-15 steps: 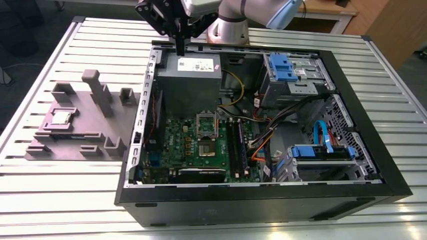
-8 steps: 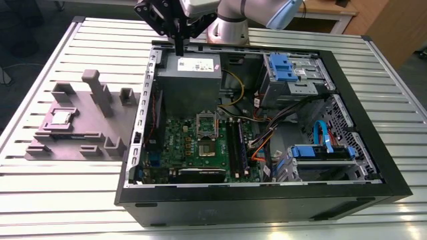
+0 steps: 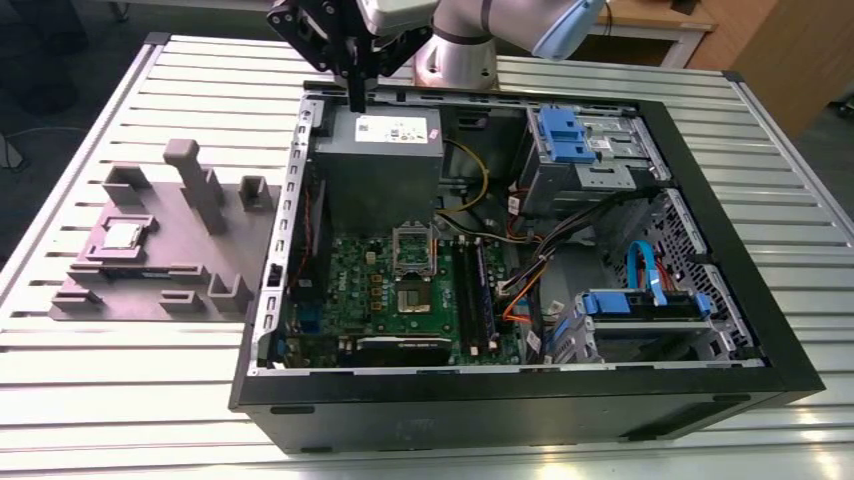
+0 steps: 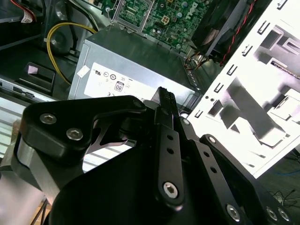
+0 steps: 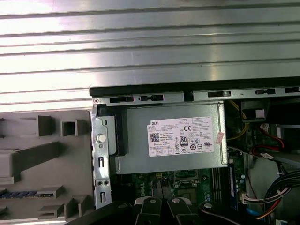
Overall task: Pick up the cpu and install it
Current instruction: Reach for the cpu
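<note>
Exterior view. A slatted table (image 3: 120,400) carries everything. The open computer case (image 3: 534,405) occupies the centre and right of the frame. The fixture block (image 3: 200,270) lies on the table at centre left, just beside the case's wall. The cpu (image 3: 124,235) sits in a recess on the block's left part.

Inside the case:
- The power supply (image 3: 380,150) sits at upper centre.
- The motherboard (image 3: 354,280) lies directly below it in the frame and bears the socket frame (image 3: 411,250).
- One drive cage (image 3: 587,150) stands at upper right.

The gripper (image 3: 358,105) hangs over the power supply's upper-left corner, well apart from the cpu.

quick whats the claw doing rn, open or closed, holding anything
Claw: closed, holding nothing, above the power supply; the cpu lies on the grey fixture.
</note>
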### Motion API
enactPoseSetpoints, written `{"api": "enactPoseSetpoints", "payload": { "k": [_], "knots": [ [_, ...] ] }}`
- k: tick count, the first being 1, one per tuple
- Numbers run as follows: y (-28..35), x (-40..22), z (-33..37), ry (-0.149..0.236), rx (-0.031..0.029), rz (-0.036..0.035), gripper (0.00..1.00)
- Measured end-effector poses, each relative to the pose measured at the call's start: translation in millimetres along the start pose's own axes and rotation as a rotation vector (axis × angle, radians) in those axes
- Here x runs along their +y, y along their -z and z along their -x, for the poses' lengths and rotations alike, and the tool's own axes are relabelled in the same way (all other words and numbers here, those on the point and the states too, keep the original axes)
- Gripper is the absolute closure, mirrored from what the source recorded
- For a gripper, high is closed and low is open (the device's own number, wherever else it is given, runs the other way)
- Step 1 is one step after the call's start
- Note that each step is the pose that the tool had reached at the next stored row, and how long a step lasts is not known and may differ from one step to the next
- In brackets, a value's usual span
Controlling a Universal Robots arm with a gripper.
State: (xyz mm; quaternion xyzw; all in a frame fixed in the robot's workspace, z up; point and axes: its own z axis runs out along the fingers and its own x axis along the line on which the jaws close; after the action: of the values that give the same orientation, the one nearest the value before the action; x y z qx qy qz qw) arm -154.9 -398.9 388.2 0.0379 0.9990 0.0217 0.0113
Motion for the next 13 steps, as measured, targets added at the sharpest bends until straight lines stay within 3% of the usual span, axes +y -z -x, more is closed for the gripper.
{"api": "enactPoseSetpoints", "payload": {
  "k": [13],
  "knots": [
    [-1.3,-0.4,-4.5,0.000,0.0008,-0.0001,0.90]
  ]
}}
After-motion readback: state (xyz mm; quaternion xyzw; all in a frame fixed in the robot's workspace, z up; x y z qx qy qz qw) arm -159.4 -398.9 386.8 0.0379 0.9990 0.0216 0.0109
